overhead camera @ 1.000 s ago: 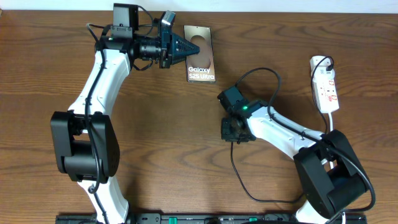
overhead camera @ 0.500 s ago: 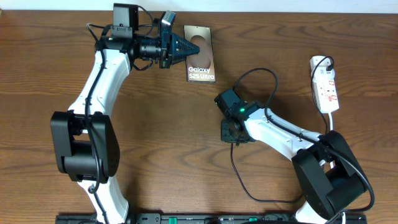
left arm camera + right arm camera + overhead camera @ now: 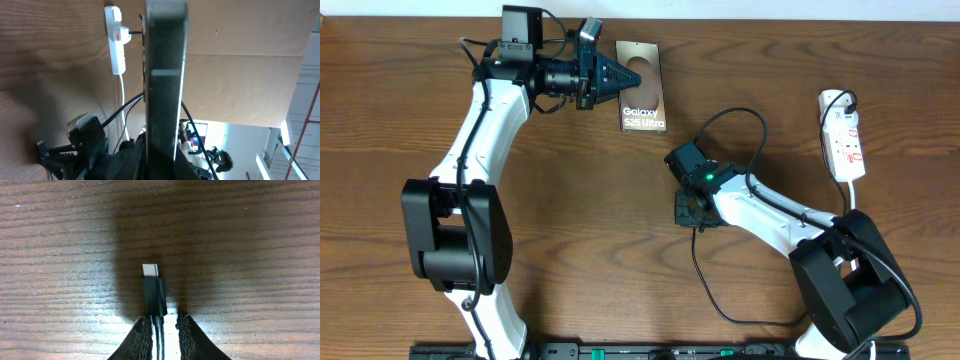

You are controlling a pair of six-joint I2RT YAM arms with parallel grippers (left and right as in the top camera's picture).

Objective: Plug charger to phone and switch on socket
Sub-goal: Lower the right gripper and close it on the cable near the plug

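The phone (image 3: 646, 108) is held up above the back of the table with its "Galaxy" lettering up. My left gripper (image 3: 623, 78) is shut on its left edge. In the left wrist view the phone (image 3: 165, 75) shows edge-on as a dark slab between the jaws. The charger plug (image 3: 153, 292) lies flat on the wood, its metal tip pointing away from my right gripper (image 3: 163, 317). The jaws straddle the cable just behind the plug, a narrow gap still showing beside it. Seen from overhead, my right gripper (image 3: 686, 212) points down at mid-table. The socket (image 3: 844, 137) lies at the far right.
The black charger cable (image 3: 698, 270) runs from the right gripper toward the front edge, and another loop (image 3: 735, 115) arches over the right wrist. The socket's white cord (image 3: 849, 192) trails down behind the right arm's base. The socket (image 3: 116, 42) also shows in the left wrist view.
The right gripper's jaws have narrowed around the cable and the wrist has shifted slightly left. The left arm and the phone have not moved.
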